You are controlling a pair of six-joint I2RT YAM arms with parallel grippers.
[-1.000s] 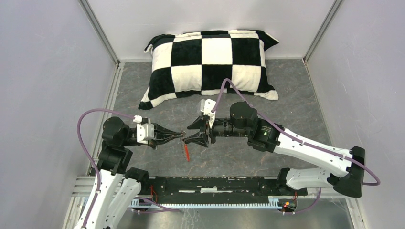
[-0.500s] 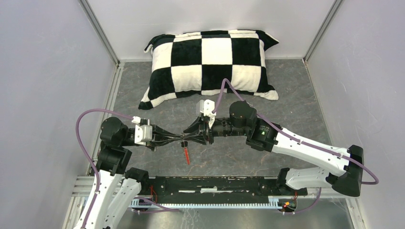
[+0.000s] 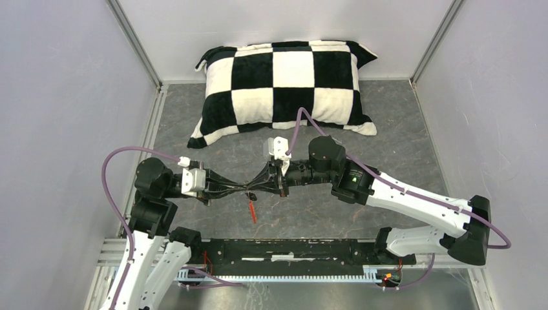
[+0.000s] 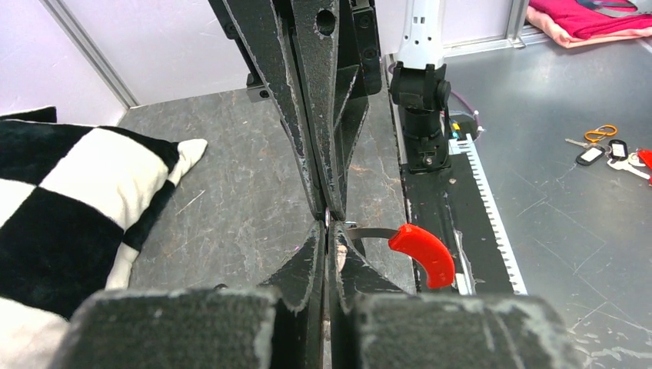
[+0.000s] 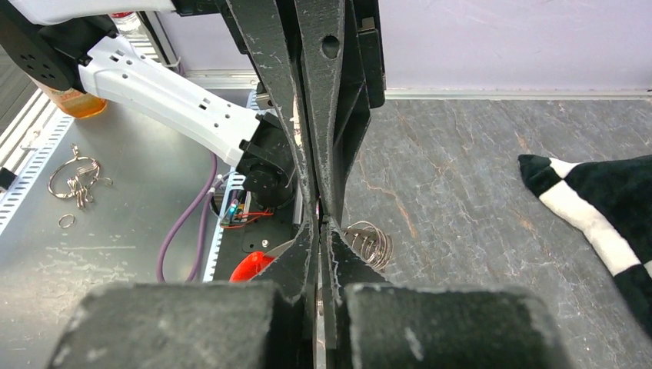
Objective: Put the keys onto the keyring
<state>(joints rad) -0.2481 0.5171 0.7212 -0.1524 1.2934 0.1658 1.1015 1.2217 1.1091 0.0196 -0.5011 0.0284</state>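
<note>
No key looks threaded yet. The keyring (image 3: pixel 251 208) hangs at the centre of the top view, its red sleeve (image 4: pixel 422 251) dangling below the meeting fingertips, above the desk (image 3: pixel 400 129). The left end effector (image 3: pixel 248 189) is pinched together on the ring's wire. The right end effector (image 3: pixel 262 187), tip to tip with it, is also closed, on what I cannot tell. The keys lie apart from the ring, so the threading seems left to do. An orange-tinted container is in view.

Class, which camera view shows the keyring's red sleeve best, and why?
Left wrist: the red sleeve appears large, sharp and whole. Right wrist shows only a partly hidden red patch low in frame; top external shows just a thin red streak.
</note>
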